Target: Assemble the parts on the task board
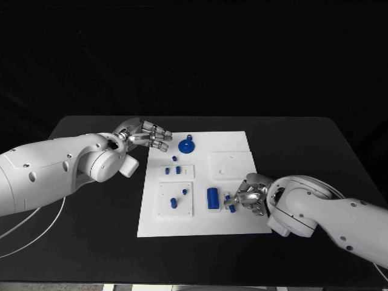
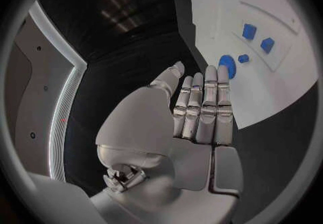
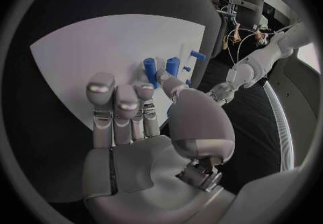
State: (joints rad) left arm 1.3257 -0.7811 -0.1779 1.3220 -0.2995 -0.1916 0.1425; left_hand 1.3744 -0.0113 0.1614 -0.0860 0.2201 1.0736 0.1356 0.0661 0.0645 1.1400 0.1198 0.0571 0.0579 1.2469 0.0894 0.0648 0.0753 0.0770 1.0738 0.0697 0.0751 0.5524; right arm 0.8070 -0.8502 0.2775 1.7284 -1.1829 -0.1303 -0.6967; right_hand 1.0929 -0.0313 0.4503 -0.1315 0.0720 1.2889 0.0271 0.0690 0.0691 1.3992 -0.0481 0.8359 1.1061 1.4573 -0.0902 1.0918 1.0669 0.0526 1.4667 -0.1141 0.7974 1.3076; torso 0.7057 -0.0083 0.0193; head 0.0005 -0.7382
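The black table (image 1: 89, 182) lies under a dark, unlit backdrop; the left hand (image 1: 148, 136) hovers at the far left corner of the task board (image 1: 233, 145), fingers straight and side by side, holding nothing; the board sits mid-table with small blue parts (image 1: 178, 171) in raised panels, a round blue part (image 1: 187, 145) near that hand and a blue cylinder (image 1: 213, 197) nearer the front; the right hand (image 1: 248, 199) is at a small blue part (image 1: 231, 208); I cannot tell if it grips it.

I saw the white task board (image 1: 237, 225) glaring bright against dim black surroundings (wrist views bent hard at their rims).
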